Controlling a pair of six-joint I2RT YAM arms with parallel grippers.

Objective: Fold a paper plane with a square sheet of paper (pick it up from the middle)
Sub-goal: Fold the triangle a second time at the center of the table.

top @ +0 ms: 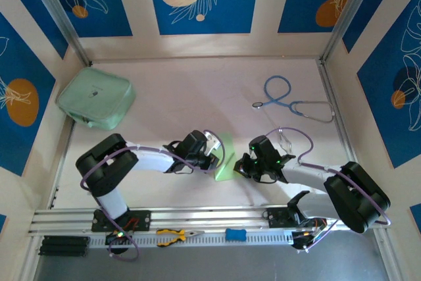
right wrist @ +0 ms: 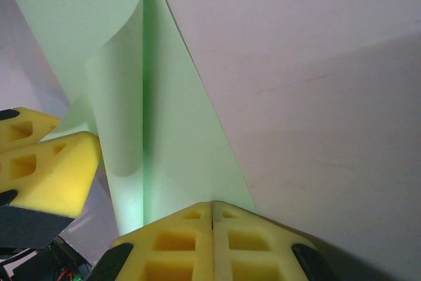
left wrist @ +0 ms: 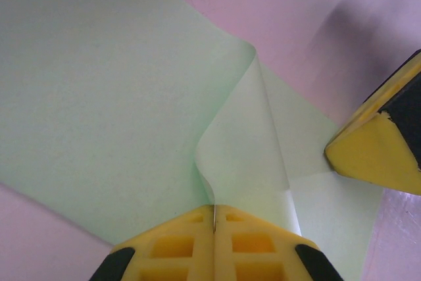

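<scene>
A: Grippers?
B: Left gripper [left wrist: 214,225] pinched tight on the square sheet of paper [top: 225,159]; right gripper [right wrist: 212,218] too. Sheet's on the table [top: 197,97] between them, curling.
A: Tip?
B: Align edges before pressing the crease, I'd say.

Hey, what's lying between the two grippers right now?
The square sheet of paper, curled upward, spans between the left gripper and right gripper in the top view.

left arm [top: 141,156], right arm [top: 309,176]: black joints, white links | cables [top: 296,129]: purple | pincer pads [left wrist: 174,248]: yellow, square pockets
</scene>
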